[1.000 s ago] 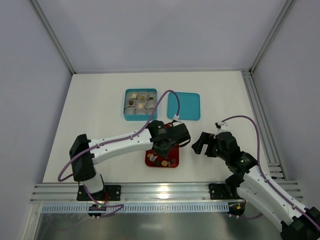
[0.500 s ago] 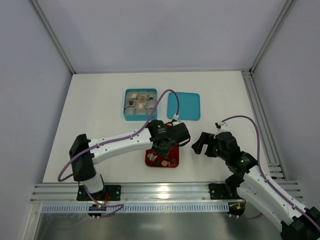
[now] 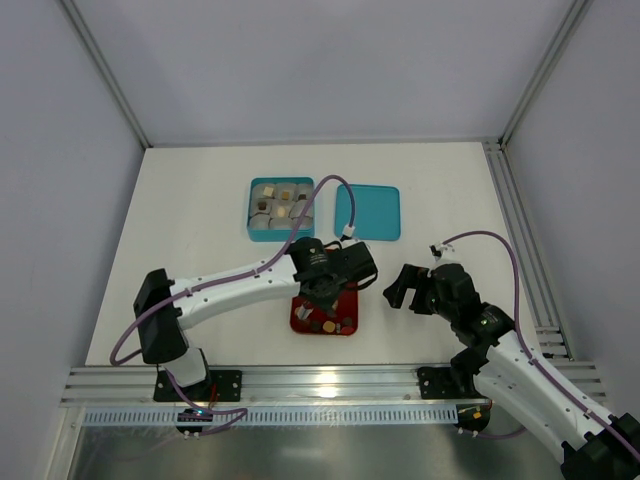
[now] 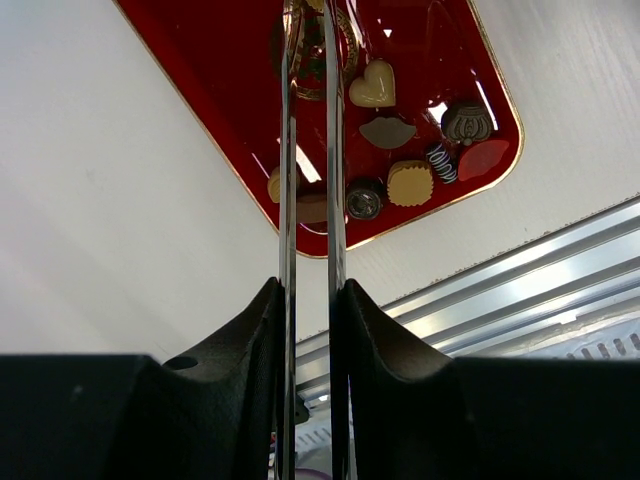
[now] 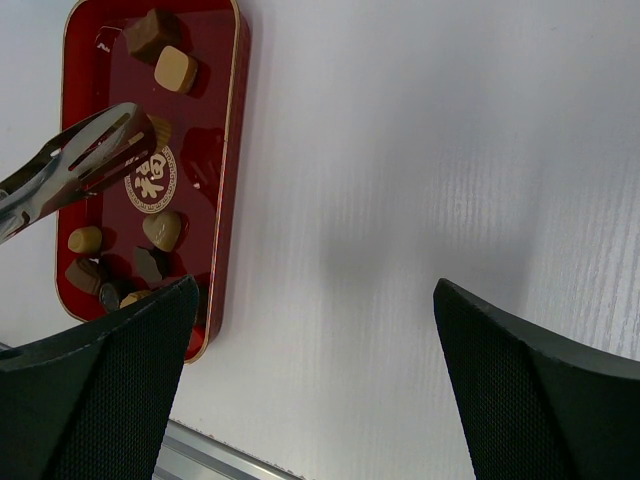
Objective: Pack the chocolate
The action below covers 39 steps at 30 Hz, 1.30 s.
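The red tray [image 3: 300, 320] lies near the front edge with several small chocolates [image 3: 328, 325] in it: brown, tan and cream pieces. They also show in the left wrist view [image 4: 373, 86] and the right wrist view [image 5: 176, 68]. My left gripper [image 3: 322, 285] is shut on metal tongs [image 4: 286, 150], whose tips hang over the tray's gold emblem [image 5: 150, 185]. The tong tips [image 5: 120, 125] look empty. My right gripper [image 3: 400, 288] is open and empty, over the bare table right of the tray.
A teal box [image 3: 252, 225] at the back holds pale paper cups, some with chocolates in them. Its teal lid [image 3: 367, 212] lies flat beside it on the right. An aluminium rail [image 3: 320, 385] runs along the front edge.
My left wrist has shifted slightly away from the front edge, with the tongs still over the tray. The right arm has not moved.
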Each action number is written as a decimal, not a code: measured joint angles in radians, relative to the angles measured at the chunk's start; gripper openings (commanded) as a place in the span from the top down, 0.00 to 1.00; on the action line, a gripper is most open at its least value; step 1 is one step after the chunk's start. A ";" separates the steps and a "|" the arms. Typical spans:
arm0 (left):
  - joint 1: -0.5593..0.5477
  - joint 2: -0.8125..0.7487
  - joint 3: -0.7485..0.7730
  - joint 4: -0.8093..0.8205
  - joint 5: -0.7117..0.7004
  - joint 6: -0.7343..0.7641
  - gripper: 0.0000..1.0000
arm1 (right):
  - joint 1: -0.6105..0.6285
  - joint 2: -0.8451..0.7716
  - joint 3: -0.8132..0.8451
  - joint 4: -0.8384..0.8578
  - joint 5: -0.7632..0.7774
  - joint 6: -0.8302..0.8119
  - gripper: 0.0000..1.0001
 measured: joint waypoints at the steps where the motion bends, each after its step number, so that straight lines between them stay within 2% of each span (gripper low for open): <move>1: 0.001 -0.002 0.000 0.000 0.000 0.000 0.71 | 0.000 0.000 0.000 0.000 0.000 0.000 0.00; 27: 0.052 -0.070 -0.018 0.002 -0.005 0.007 0.70 | 0.000 0.020 0.000 0.001 -0.001 0.000 0.00; 39: 0.052 -0.058 -0.016 0.039 0.042 0.017 0.61 | 0.000 0.020 0.000 0.001 -0.002 0.000 0.00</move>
